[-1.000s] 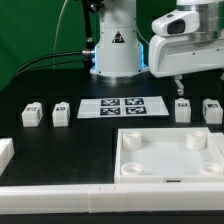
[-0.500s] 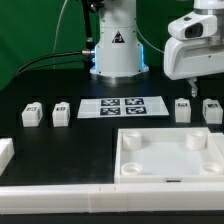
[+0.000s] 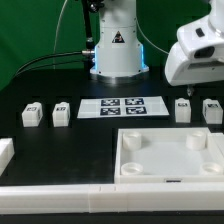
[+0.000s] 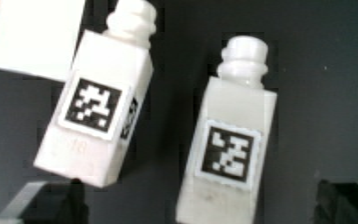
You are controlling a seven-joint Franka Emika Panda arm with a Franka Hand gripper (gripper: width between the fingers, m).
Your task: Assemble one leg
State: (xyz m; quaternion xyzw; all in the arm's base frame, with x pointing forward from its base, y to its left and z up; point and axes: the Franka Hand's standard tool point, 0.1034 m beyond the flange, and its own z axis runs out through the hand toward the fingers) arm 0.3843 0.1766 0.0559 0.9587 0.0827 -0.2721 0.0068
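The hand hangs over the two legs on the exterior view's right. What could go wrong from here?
1. The inner leg and the outer leg lie close together; the open hand, coming down on one, may clip the other.
2. In the wrist view both legs sit skewed to the fingers, so closing might twist a leg instead of gripping it squarely.

Black worktop [image 3: 60,140]: marker board [image 3: 122,106] centre; leg pair [image 3: 62,112] exterior view's left, second leg pair [image 3: 183,110] exterior view's right; socketed panel [image 3: 170,160] in front.
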